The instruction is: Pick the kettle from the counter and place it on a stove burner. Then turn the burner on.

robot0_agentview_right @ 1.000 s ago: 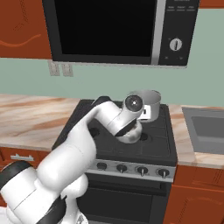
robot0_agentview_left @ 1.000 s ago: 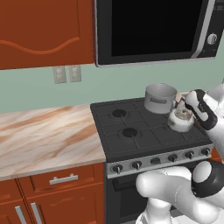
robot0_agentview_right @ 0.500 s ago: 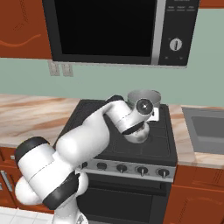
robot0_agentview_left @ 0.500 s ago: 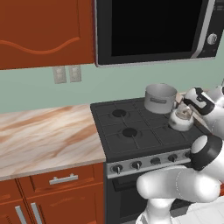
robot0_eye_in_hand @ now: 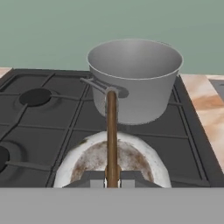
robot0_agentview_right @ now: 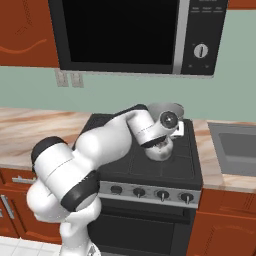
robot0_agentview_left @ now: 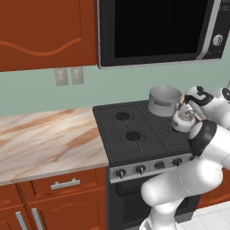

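You have the tool [robot0_eye_in_hand: 112, 180] pinching the thin arched handle of the kettle [robot0_agentview_left: 183, 119], its two tips pressed against the handle's near end in the hand view. The kettle sits over the front right part of the black stove [robot0_agentview_left: 134, 134], by the right-hand near burner; from these views you cannot tell whether its base touches the grate or hangs just above it. In the right base view the kettle [robot0_agentview_right: 161, 150] shows beneath the wrist, just in front of the grey steel pot [robot0_agentview_right: 167, 111].

That pot [robot0_eye_in_hand: 135, 78] stands upright on the far right burner, close behind the kettle, and one of the pot's short loop handles faces the kettle in the hand view. The two left burners [robot0_agentview_left: 133, 135] lie bare under their grates. The row of knobs [robot0_agentview_left: 140, 169] runs along the stove's front edge, below the kettle.

The counter [robot0_agentview_left: 45, 139] stretches to the left of the stove, above the red-brown cabinets [robot0_agentview_left: 58, 197]. A microwave [robot0_agentview_left: 157, 31] hangs on the wall above the stove, and a sink [robot0_agentview_right: 237, 147] shows at the right in the right base view.
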